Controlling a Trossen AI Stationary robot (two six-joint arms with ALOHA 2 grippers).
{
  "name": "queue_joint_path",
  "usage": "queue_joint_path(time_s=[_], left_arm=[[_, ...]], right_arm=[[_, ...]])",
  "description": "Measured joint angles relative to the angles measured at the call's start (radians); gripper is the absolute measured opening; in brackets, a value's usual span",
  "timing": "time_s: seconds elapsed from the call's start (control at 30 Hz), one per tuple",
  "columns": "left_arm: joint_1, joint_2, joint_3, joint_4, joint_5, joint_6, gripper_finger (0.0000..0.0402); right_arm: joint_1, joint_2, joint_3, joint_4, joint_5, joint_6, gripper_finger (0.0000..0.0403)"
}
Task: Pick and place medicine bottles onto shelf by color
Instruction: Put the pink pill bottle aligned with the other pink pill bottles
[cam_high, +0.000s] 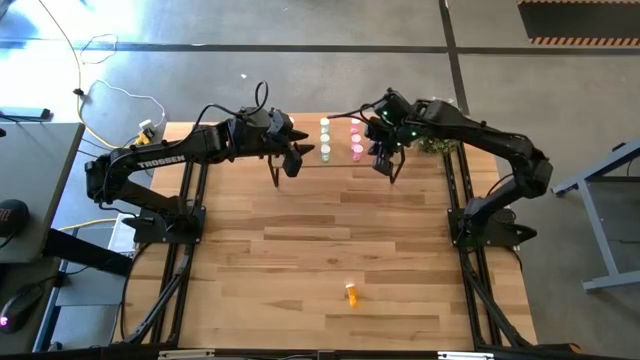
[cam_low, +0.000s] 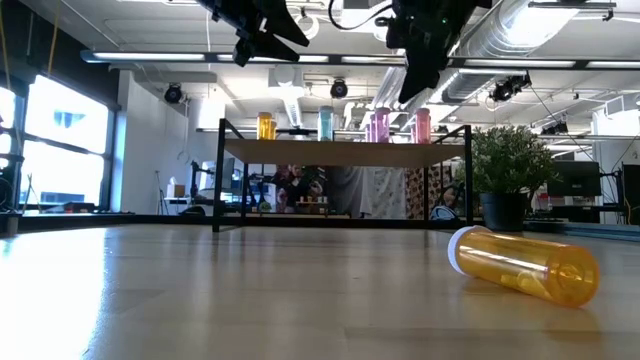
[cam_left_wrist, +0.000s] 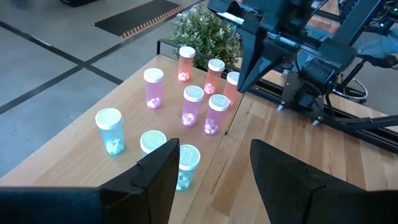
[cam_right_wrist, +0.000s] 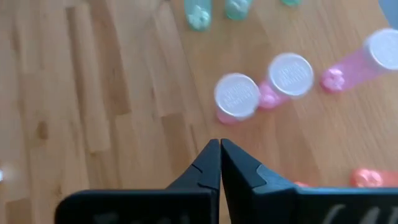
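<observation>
Wooden table (cam_high: 300, 240): one orange bottle (cam_high: 351, 293); left gripper (cam_high: 284, 166) parted, right gripper (cam_high: 388, 163) clenched empty.

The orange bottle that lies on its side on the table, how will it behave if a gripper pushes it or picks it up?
The orange bottle is a round cylinder lying on its side on the bare table, so a sideways push would probably make it roll. Its wall looks like smooth translucent plastic, so it may be rather slippery between the fingers. It seems empty inside, so likely very light.

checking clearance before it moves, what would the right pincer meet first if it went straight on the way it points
The shut right pincer points down at the shelf; likely bare board first, just short of a pink bottle, though depth is unclear.
</observation>
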Motion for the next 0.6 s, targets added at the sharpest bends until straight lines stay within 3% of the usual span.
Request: queue_joint_path(time_s=[0.6], left_arm=[[0.000, 0.001, 0.000, 0.000, 0.000, 0.002, 0.0186]], right_arm=[[-0.002, 0.001, 0.000, -0.039, 0.092, 0.036, 0.0000]])
